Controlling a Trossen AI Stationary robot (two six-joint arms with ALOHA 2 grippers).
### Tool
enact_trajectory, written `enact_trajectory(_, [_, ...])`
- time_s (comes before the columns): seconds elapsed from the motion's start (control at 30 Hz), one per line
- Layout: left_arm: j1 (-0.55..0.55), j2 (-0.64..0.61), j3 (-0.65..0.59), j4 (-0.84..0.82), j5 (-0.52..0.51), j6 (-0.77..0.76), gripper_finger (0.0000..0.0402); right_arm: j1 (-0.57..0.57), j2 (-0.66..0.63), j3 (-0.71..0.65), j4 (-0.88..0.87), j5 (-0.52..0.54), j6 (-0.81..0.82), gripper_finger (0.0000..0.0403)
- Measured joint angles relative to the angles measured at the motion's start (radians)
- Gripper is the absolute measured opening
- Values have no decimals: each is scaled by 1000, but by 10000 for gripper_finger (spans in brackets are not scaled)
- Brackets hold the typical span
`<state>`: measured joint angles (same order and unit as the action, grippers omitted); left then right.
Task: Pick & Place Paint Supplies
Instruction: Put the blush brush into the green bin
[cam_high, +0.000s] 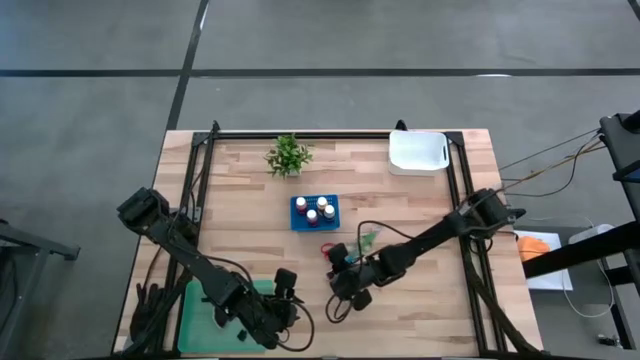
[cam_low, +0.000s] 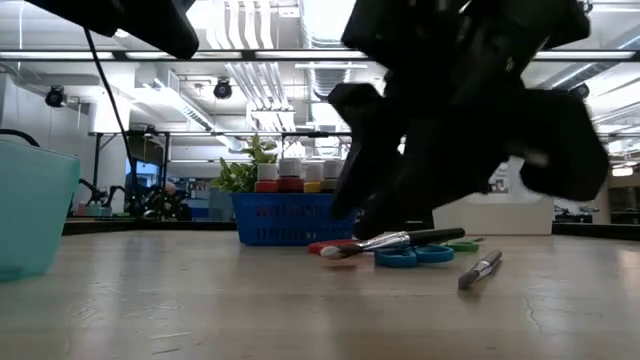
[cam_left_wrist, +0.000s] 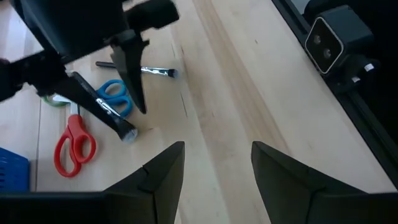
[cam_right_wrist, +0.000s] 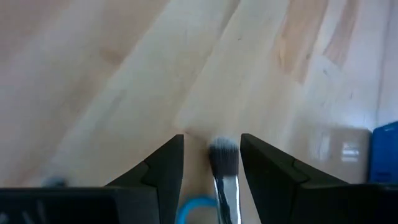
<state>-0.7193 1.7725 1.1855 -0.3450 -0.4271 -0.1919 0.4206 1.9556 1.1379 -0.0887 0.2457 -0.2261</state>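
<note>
The right gripper (cam_high: 345, 270) was positioned low over the pile of supplies near the table's middle, its two fingers (cam_right_wrist: 163, 165) spread to either side of a brush (cam_right_wrist: 224, 163). The bristle end lay between them with a gap on each side, so I judged the brush straddled, not yet clamped; the low view gave too little to rule out contact. The brush (cam_low: 385, 241) appeared tilted, its bristle end on the wood and its handle propped on the blue scissors (cam_low: 413, 256). That would leave clearance beneath the handle, which probably explained the approach at that point.

The red scissors (cam_left_wrist: 73, 145) lay flat just beside the blue pair, and a second brush (cam_low: 481, 269) lay on bare wood nearby. The paint bottles (cam_high: 316, 210) stood upright in a blue basket (cam_high: 297, 205) just behind the pile.

The left gripper (cam_high: 283, 300) waited with fingers apart beside the teal bin (cam_high: 192, 320) at the table's front, holding nothing. The bin seemed the likely destination.
</note>
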Motion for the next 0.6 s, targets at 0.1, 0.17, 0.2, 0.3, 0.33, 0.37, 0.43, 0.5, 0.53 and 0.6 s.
enact_trajectory(0.1, [-2, -1, 0, -6, 0, -19, 195, -13, 43, 37, -4, -19, -25, 157])
enact_trajectory(0.17, [-3, -2, 0, -8, 1, -28, 195, -25, 63, 51, -27, -19, -38, 157])
enact_trajectory(0.2, [-5, -3, 0, -13, 0, -33, 195, -32, 74, 59, -30, -21, -43, 157])
enact_trajectory(0.3, [-10, -3, 0, -19, 2, -46, 195, -52, 87, 69, -35, -41, -43, 156])
enact_trajectory(0.33, [-10, -3, 0, -23, 7, -48, 195, -60, 89, 69, -35, -60, -43, 155])
enact_trajectory(0.37, [-10, -3, 0, -22, 8, -49, 195, -68, 89, 68, -34, -78, -41, 151])
enact_trajectory(0.43, [-13, -3, 0, -23, 8, -49, 195, -78, 89, 64, -33, -99, -36, 134])
enact_trajectory(0.5, [-13, -3, 0, -23, 8, -48, 195, -84, 86, 61, -33, -109, -36, 105])
enact_trajectory(0.53, [-13, -3, 0, -23, 8, -48, 195, -85, 86, 61, -35, -109, -36, 88])
enact_trajectory(0.6, [-13, -3, 0, -23, 8, -48, 195, -85, 86, 61, -39, -109, -36, 48])
